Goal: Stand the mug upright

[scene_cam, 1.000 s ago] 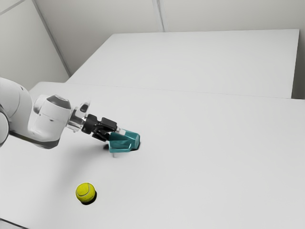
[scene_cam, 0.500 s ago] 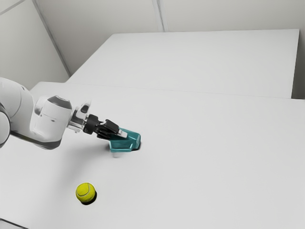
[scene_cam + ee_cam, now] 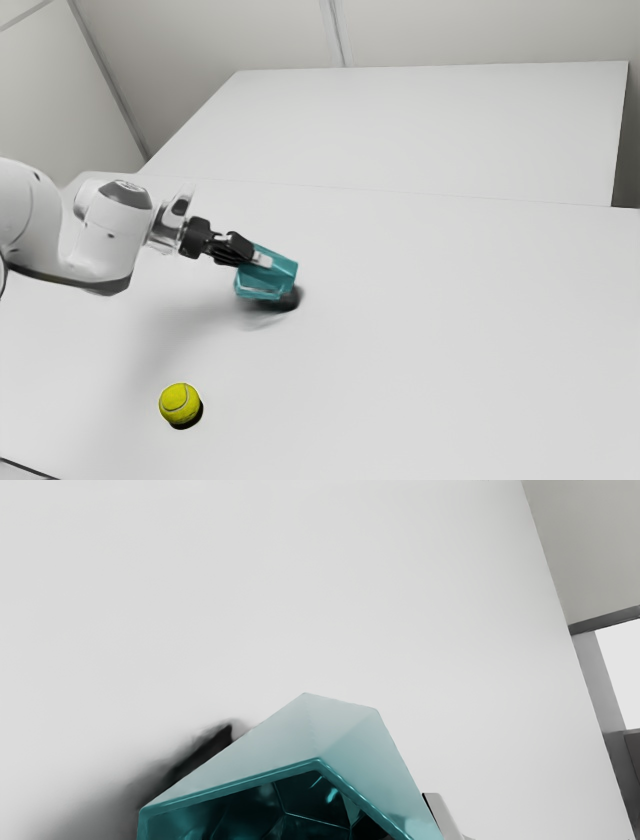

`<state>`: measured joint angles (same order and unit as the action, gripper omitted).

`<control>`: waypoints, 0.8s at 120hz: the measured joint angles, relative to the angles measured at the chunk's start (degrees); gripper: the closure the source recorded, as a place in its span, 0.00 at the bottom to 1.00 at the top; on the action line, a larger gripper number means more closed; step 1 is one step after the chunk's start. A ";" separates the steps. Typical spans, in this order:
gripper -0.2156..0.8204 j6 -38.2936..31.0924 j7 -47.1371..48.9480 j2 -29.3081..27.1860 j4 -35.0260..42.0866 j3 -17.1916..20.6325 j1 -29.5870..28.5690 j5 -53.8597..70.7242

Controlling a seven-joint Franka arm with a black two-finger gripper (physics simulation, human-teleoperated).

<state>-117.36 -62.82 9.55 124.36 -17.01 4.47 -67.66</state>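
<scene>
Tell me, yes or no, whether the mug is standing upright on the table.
No, in the exterior view the mug is tilted well over, its mouth end toward the arm.

- The mug [image 3: 270, 283] came up off the tabletop [image 3: 450, 340], where it had lain on its side
- Its slant grew steeper, the closed end dipping toward the exterior view's right
- The gripper [image 3: 260, 260] rose with it, and the arm [image 3: 108, 240] lifted slightly
- The mug's shadow [image 3: 287, 301], once tight along its edge, spread softer and wider beneath it
</scene>
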 joint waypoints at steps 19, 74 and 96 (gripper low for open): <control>0.94 -1.74 1.29 -3.76 -1.57 1.71 0.68 7.59; 0.94 -8.00 13.72 -1.15 -10.49 6.38 4.75 57.15; 0.94 -9.97 17.46 0.48 -10.31 6.38 5.53 62.93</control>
<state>-127.33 -45.36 10.03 114.06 -10.63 10.00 -4.73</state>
